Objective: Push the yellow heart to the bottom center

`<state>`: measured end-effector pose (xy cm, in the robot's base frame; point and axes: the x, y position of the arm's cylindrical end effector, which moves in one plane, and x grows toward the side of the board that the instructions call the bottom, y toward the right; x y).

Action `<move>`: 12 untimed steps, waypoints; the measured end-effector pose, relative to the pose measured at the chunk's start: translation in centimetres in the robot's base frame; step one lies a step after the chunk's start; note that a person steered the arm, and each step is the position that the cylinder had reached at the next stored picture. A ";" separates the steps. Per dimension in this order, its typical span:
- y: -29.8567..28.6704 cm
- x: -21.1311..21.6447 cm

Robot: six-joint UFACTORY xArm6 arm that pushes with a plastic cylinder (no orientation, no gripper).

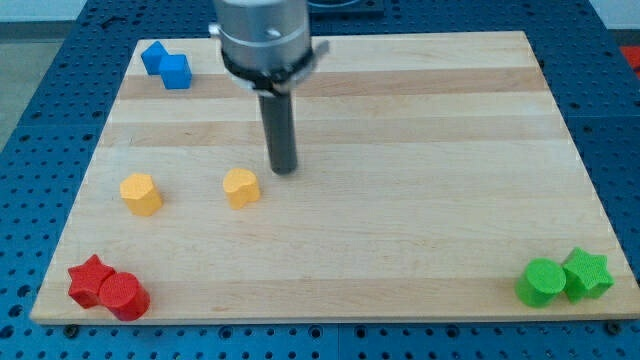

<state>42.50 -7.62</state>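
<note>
My tip (285, 168) is a plain dark rod end with no claw on it, so there is nothing to spread, press together or pinch. It rests on the wooden board (400, 120), left of centre and in the upper half of the view. It touches no block.

Nearest block: the yellow heart (241, 187), just below and to the view's left of my tip, with a small strip of bare wood between them. The heart sits left of the board's centre, about halfway down, well above the bottom edge.

Second yellow block (141, 193): a hexagon. It lies further to the view's left, at about the same height as the heart and apart from it.

Top left corner: two blue blocks (166, 65), touching each other, the upper one nearer the board's edge. The upper one looks triangular, the other roughly cube-like.

Bottom left corner: red star (90, 280) and red cylinder (124, 295), touching, with the cylinder to the view's right and slightly lower.

Bottom right corner: green cylinder (542, 281) and green star (587, 274), touching, with the star on the view's right near the board's edge.

Above my tip the rod runs up into a grey round housing (262, 35) at the view's top. The board lies on a blue perforated surface (40, 110).
</note>
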 end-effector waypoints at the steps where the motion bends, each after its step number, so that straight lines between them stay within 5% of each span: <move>1: -2.2 0.0; 3: -7.7 2.8; 5: -2.6 8.5; 7: -3.5 11.4; 9: -5.9 6.0; 12: -1.4 4.6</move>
<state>47.09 -8.99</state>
